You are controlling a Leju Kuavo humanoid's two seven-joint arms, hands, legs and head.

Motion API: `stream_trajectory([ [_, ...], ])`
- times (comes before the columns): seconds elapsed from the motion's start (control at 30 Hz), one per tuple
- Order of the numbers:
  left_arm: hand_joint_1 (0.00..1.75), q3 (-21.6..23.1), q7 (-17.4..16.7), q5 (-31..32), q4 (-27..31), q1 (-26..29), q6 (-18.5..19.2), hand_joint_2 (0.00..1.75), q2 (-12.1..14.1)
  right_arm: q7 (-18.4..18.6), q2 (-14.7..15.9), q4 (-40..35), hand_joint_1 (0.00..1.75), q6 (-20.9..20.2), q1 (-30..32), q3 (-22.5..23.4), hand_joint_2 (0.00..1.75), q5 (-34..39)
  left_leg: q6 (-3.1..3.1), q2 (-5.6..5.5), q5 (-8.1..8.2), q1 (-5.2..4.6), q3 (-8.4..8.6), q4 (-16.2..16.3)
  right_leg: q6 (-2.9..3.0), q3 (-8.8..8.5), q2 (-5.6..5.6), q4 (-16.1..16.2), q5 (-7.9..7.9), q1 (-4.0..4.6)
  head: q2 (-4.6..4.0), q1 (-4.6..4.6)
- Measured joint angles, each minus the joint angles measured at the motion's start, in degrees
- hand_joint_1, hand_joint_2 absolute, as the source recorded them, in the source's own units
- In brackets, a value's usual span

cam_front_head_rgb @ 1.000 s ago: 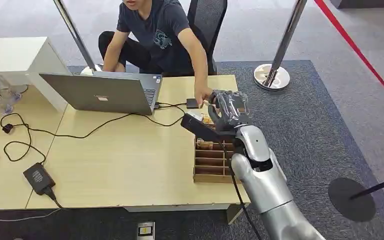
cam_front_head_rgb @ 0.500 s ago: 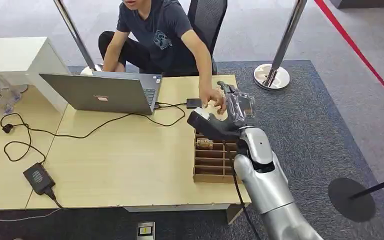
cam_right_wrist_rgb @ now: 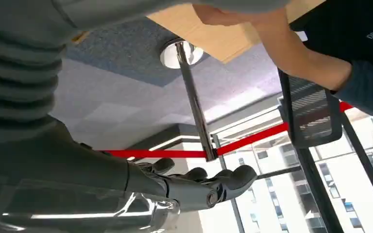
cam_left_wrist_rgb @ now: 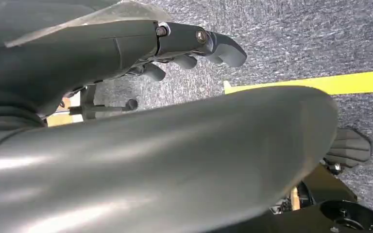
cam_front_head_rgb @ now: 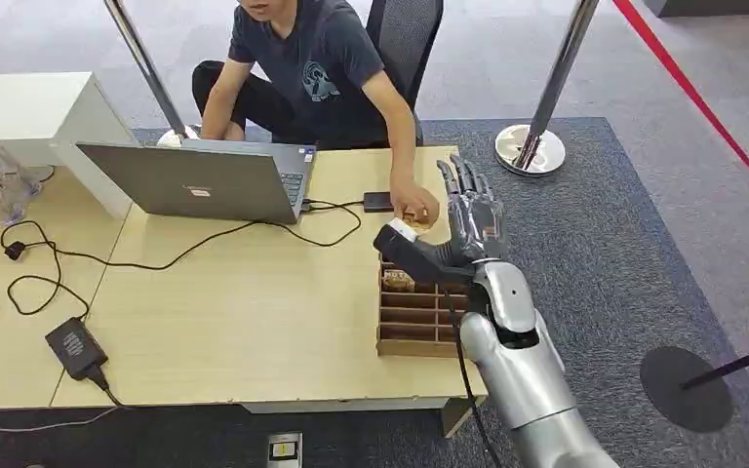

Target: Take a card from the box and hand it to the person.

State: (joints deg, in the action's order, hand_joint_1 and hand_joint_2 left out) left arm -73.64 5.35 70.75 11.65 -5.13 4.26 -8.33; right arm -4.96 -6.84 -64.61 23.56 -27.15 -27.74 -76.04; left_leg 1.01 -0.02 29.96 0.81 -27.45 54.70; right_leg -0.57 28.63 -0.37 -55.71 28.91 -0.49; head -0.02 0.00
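- Your right hand stands raised above the far end of the box, fingers stretched out straight and apart, nothing between them; the right wrist view shows the same extended fingers.
- The person's hand lies on the table just beyond the box, beside your right hand, closed over something small; you can take it for the card, though only a sliver of it shows and it is too small to be sure.
- The box sits at the table's right edge, its wooden slots open upward, with a few cards in the far slots.
- Your left hand hangs over grey carpet, fingers loosely curled; it is open.
- The laptop stands well left of the box, in front of the seated person.
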Motion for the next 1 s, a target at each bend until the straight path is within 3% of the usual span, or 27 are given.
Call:
stream_trajectory([
  [0.27,0.0,0.0,-0.1,-0.9,0.0,0.0,-0.2,0.0,0.0,-0.9,0.0,-4.5,0.0,2.4,2.8,0.7,0.0,0.7,0.0,0.01,0.0,0.0,0.0,0.0,0.0,0.01,0.0,0.0,0.0,0.0,0.0,-0.02],
  [0.53,0.0,-0.4,-0.1,-2.8,0.0,0.1,-1.2,0.0,0.0,-1.7,2.0,-13.5,0.0,8.0,8.8,2.0,0.0,4.5,0.0,0.0,0.01,-0.01,-0.01,0.0,0.0,0.01,0.0,0.0,0.0,-0.01,0.0,-0.02],
  [0.73,0.0,-0.7,-0.1,-3.8,0.0,0.1,-1.8,0.0,-0.2,-1.6,3.4,-21.7,0.0,11.3,15.1,4.0,0.0,6.5,0.0,-0.02,0.01,0.0,0.01,0.0,0.0,0.04,0.0,0.0,0.0,-0.01,0.0,0.0],
  [1.0,0.0,-1.6,-0.1,-4.3,0.0,0.1,-2.4,0.0,-0.5,-4.3,3.1,-31.3,0.0,16.2,28.8,11.8,0.0,12.3,-0.04,-0.02,0.05,0.0,-0.03,0.0,-0.02,0.02,0.0,0.1,0.02,-0.01,0.0,0.0],
])
